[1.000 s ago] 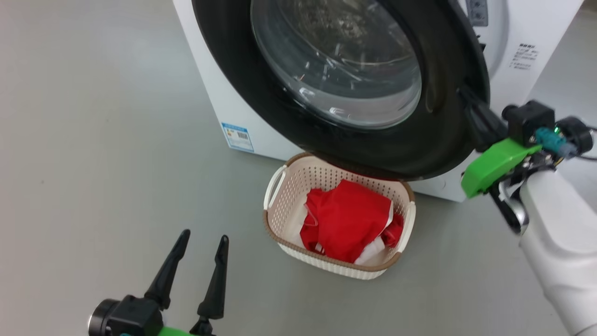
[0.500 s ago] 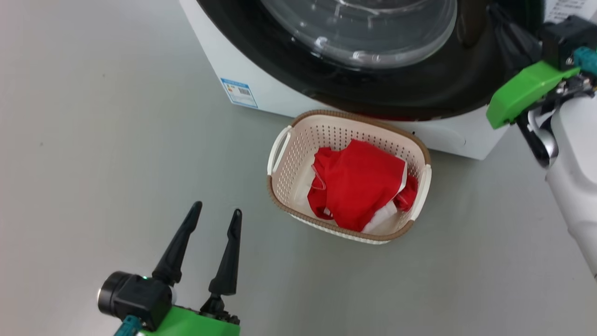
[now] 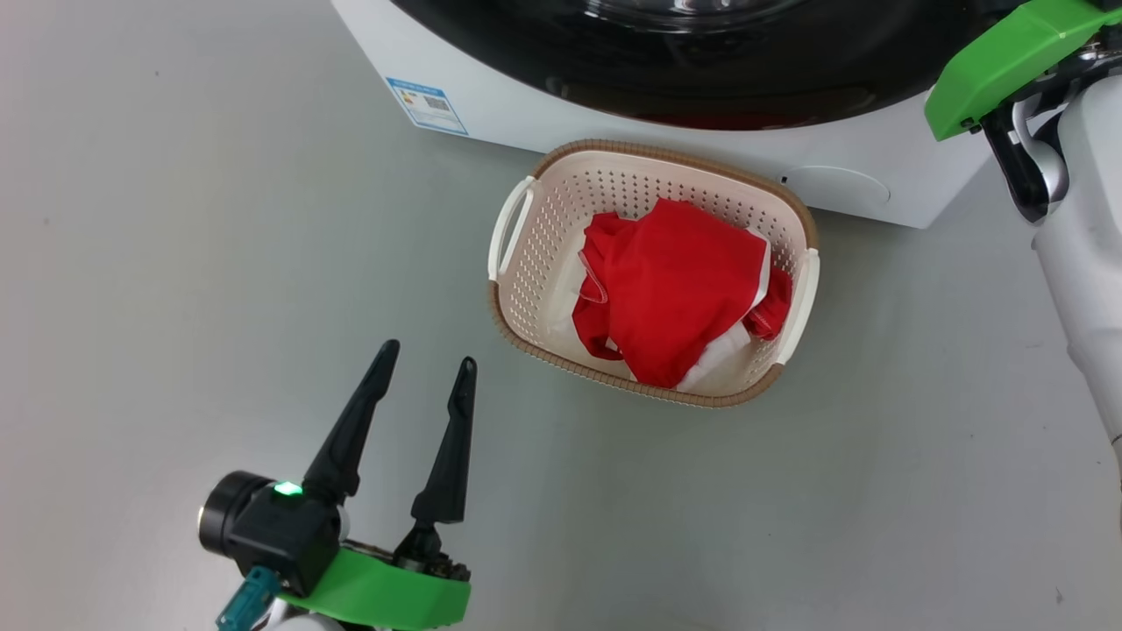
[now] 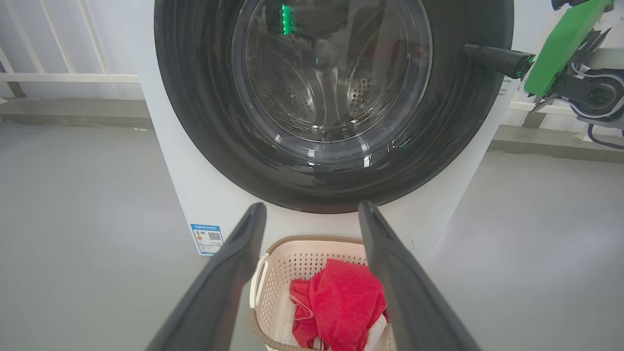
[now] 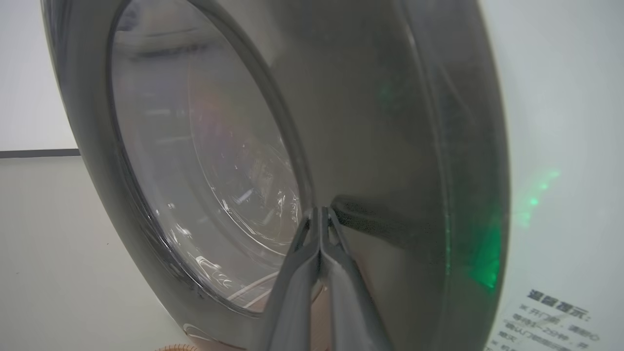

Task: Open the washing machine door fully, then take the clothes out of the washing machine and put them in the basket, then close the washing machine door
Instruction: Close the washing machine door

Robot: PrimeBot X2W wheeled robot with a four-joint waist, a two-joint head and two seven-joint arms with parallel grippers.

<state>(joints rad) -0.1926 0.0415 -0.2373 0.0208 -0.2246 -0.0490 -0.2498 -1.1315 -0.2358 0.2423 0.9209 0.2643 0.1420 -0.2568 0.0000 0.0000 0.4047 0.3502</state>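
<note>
The washing machine (image 3: pixel 526 114) stands at the top of the head view, with the washing machine door (image 4: pixel 204 122) lying close against its white front. My right gripper (image 5: pixel 319 210) is shut, with nothing between its fingers. Its tips press on the door's glossy black rim (image 5: pixel 380 146), right of the glass. The left wrist view shows that gripper (image 4: pixel 468 48) on the rim's upper right. The basket (image 3: pixel 543 254) sits on the floor just before the machine, and the red and white clothes (image 3: pixel 679 289) lie in it. My left gripper (image 3: pixel 429 354) hangs open and empty, left of and nearer than the basket.
Grey floor spreads all round the basket. My pale right forearm (image 3: pixel 1087 263) runs down the right edge of the head view. A blue label (image 3: pixel 425 103) marks the machine's lower left corner. A white railing (image 4: pixel 68 76) stands behind the machine's left side.
The head view has tilted down. The door, which overhung the basket a second ago, has swung in against the machine with my shut right gripper on its rim. The left gripper stays open.
</note>
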